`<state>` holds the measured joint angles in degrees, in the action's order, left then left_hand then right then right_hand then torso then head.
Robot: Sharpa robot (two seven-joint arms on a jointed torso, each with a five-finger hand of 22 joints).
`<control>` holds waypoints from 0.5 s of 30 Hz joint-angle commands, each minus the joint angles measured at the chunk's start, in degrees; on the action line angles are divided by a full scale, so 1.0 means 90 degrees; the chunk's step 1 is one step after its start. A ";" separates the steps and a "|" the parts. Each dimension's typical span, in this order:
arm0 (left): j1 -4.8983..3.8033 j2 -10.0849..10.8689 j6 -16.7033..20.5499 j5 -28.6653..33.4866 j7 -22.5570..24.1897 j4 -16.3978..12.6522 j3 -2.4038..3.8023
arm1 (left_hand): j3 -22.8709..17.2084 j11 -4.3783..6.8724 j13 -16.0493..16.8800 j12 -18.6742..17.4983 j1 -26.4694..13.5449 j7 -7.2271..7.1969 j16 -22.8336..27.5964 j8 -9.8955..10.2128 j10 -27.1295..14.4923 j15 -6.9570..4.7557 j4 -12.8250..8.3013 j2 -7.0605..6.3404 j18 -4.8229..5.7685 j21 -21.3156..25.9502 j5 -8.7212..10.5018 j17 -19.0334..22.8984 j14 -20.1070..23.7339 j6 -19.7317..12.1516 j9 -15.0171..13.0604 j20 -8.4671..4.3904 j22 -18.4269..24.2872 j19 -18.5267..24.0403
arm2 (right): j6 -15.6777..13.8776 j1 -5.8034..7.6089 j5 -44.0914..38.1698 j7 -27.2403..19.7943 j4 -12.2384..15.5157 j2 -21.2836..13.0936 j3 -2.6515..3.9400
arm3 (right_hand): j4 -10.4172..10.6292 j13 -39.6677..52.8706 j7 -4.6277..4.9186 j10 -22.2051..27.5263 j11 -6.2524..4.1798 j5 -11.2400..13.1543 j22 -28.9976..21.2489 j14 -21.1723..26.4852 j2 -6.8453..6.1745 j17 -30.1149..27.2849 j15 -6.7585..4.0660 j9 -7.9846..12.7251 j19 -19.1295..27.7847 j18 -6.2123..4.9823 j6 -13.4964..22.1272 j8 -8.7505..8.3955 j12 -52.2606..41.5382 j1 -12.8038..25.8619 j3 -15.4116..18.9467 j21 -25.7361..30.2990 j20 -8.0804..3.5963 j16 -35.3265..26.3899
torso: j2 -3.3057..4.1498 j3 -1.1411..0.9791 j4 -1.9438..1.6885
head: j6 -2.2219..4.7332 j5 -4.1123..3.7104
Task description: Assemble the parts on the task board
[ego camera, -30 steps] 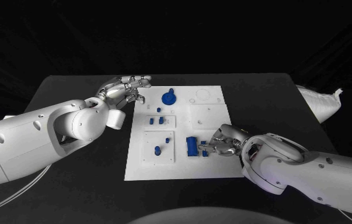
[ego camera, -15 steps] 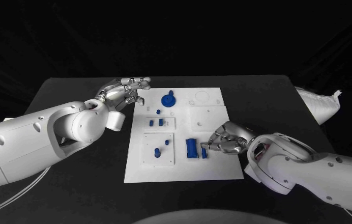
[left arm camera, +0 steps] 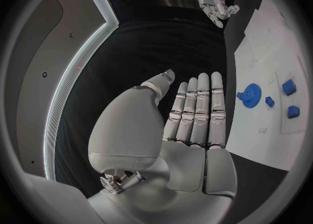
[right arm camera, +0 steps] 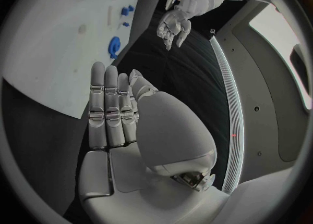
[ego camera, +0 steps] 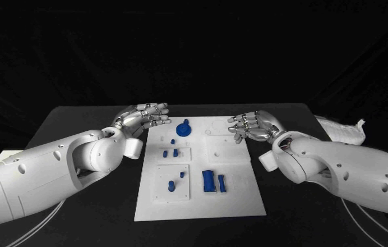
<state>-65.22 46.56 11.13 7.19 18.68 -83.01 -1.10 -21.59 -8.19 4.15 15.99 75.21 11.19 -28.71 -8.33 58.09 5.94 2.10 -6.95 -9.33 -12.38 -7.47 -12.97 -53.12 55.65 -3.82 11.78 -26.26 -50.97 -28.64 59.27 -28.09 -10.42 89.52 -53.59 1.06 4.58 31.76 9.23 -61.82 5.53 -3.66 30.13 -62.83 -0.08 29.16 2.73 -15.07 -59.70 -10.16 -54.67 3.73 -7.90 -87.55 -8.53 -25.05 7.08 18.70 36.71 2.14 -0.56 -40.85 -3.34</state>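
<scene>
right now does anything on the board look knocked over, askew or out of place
Nothing stands out. The task board lies flat, the blue parts sit on it, and both the left hand and the right hand are open, holding nothing.

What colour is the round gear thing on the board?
Blue. The gear shows best in the left wrist view.

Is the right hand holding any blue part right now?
No. The right hand hovers over the task board's far right edge with partly open fingers and nothing in them.
</scene>
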 commanded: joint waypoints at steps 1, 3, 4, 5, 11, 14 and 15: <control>0.0007 -0.0227 0.0323 0.0358 0.0529 0.0335 0.0007 | 0.0053 -0.0007 -0.0069 -0.0254 0.0041 -0.0063 0.0663 0.0110 0.0164 0.0108 0.0040 0.0045 -0.0111 0.0363 -0.0019 0.0312 -0.0065 0.0034 0.0008 0.0170 0.0332 0.0304 | 0.0648 0.0022 0.1659 -0.1212 -0.0588 0.0317 0.0065 | -0.0020 -0.0650 0.0027 -0.0032 0.0124 0.0025 -0.0330 0.0193 -0.0109 -0.0450 0.0138 0.0125 0.0173 0.0037 0.0007 -0.0024 0.0380 0.0037 -0.0140 0.0446 0.0143 -0.0547 | -0.0153 0.0035 0.0033 | 0.0264 0.0002; 0.0010 -0.0420 0.0465 0.0400 0.0641 0.0614 0.0007 | 0.0114 -0.0060 -0.0058 -0.0461 0.0059 -0.0079 0.1049 0.0206 0.0166 0.0172 0.0065 0.0041 -0.0133 0.0539 -0.0014 0.0496 -0.0048 0.0035 0.0009 0.0275 0.0522 0.0439 | 0.0827 0.0026 0.1836 -0.1352 -0.0946 0.0534 0.0115 | -0.0003 -0.1154 0.0046 -0.0031 0.0195 -0.0020 -0.0613 0.0216 -0.0224 -0.0792 0.0246 0.0256 0.0196 0.0025 0.0058 -0.0021 0.0494 0.0220 -0.0152 0.0789 0.0265 -0.0887 | -0.0216 0.0036 0.0033 | 0.0298 0.0007; 0.0010 -0.0469 0.0496 0.0408 0.0668 0.0685 0.0007 | 0.0137 -0.0075 -0.0065 -0.0525 0.0065 -0.0099 0.1150 0.0234 0.0146 0.0203 0.0069 0.0040 -0.0134 0.0579 -0.0014 0.0544 -0.0039 0.0036 0.0010 0.0295 0.0571 0.0467 | 0.0892 0.0026 0.1889 -0.1400 -0.1080 0.0620 0.0135 | 0.0000 -0.1304 0.0058 0.0002 0.0218 -0.0041 -0.0714 0.0238 -0.0266 -0.0900 0.0293 0.0302 0.0210 0.0012 0.0078 -0.0021 0.0490 0.0294 -0.0130 0.0913 0.0301 -0.0994 | -0.0230 0.0034 0.0032 | 0.0369 0.0012; 0.0011 -0.0545 0.0544 0.0419 0.0709 0.0797 0.0007 | 0.0165 -0.0099 -0.0068 -0.0604 0.0079 -0.0111 0.1282 0.0269 0.0124 0.0231 0.0072 0.0043 -0.0127 0.0649 -0.0015 0.0604 -0.0024 0.0039 0.0010 0.0328 0.0643 0.0538 | 0.0970 0.0026 0.1948 -0.1455 -0.1244 0.0731 0.0161 | -0.0015 -0.1487 0.0068 0.0040 0.0241 -0.0045 -0.0843 0.0255 -0.0293 -0.1036 0.0338 0.0360 0.0206 -0.0006 0.0098 -0.0020 0.0493 0.0362 -0.0111 0.1062 0.0348 -0.1119 | -0.0247 0.0028 0.0034 | 0.0398 0.0011; 0.0014 -0.0911 0.0716 0.0449 0.0859 0.1262 0.0009 | 0.0291 -0.0121 -0.0067 -0.0929 0.0165 -0.0056 0.1811 0.0412 0.0164 0.0295 0.0076 0.0104 -0.0145 0.0837 -0.0020 0.0836 -0.0140 0.0147 0.0006 0.0403 0.0946 0.0648 | 0.1342 -0.0002 0.2126 -0.1648 -0.2024 0.1268 0.0291 | -0.0402 -0.2571 0.0086 0.0059 0.0326 -0.0055 -0.1760 -0.0112 -0.0189 -0.1926 0.0391 0.0792 -0.0130 -0.0052 0.0117 -0.0013 0.0480 0.0643 0.0063 0.1992 0.0523 -0.1656 | -0.0327 0.0010 0.0057 | 0.0625 0.0041; 0.0014 -0.1009 0.0759 0.0453 0.0892 0.1368 0.0010 | 0.0300 -0.0125 -0.0068 -0.0972 0.0182 -0.0050 0.1875 0.0430 0.0177 0.0293 0.0075 0.0122 -0.0145 0.0852 -0.0024 0.0861 -0.0169 0.0168 0.0006 0.0406 0.0986 0.0649 | 0.1445 -0.0020 0.2146 -0.1692 -0.2258 0.1434 0.0321 | -0.0585 -0.2880 0.0129 -0.0021 0.0315 -0.0067 -0.2053 -0.0298 -0.0082 -0.2212 0.0385 0.0941 -0.0270 -0.0057 0.0068 -0.0014 0.0484 0.0729 0.0127 0.2259 0.0537 -0.1684 | -0.0344 -0.0005 0.0064 | 0.0711 0.0077; 0.0014 -0.1028 0.0773 0.0454 0.0897 0.1389 0.0010 | 0.0302 -0.0124 -0.0068 -0.0984 0.0187 -0.0044 0.1891 0.0435 0.0181 0.0293 0.0075 0.0126 -0.0144 0.0857 -0.0024 0.0868 -0.0179 0.0174 0.0005 0.0408 0.0998 0.0651 | 0.1467 -0.0026 0.2148 -0.1703 -0.2313 0.1473 0.0327 | -0.0633 -0.2952 0.0148 -0.0050 0.0303 -0.0072 -0.2122 -0.0343 -0.0048 -0.2282 0.0378 0.0977 -0.0308 -0.0055 0.0048 -0.0014 0.0484 0.0750 0.0137 0.2316 0.0537 -0.1683 | -0.0345 -0.0009 0.0069 | 0.0725 0.0090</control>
<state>-65.08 37.53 16.36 10.36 24.26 -70.83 -1.06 -19.19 -9.31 3.61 7.27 76.29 10.80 -11.88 -4.58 59.38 8.68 2.77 -5.87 -9.90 -4.86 -7.47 -5.19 -54.32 56.79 -3.83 15.43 -17.32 -45.52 -19.52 59.13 -11.03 -22.71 69.25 -40.69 3.96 -0.89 5.51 10.34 -61.90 8.24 -3.98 11.33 -65.65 -0.64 8.93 6.11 -6.42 -62.26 -10.16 -54.21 3.73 -3.63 -81.00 -7.34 -4.47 11.99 3.67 33.90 2.20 -0.03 -34.88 -2.77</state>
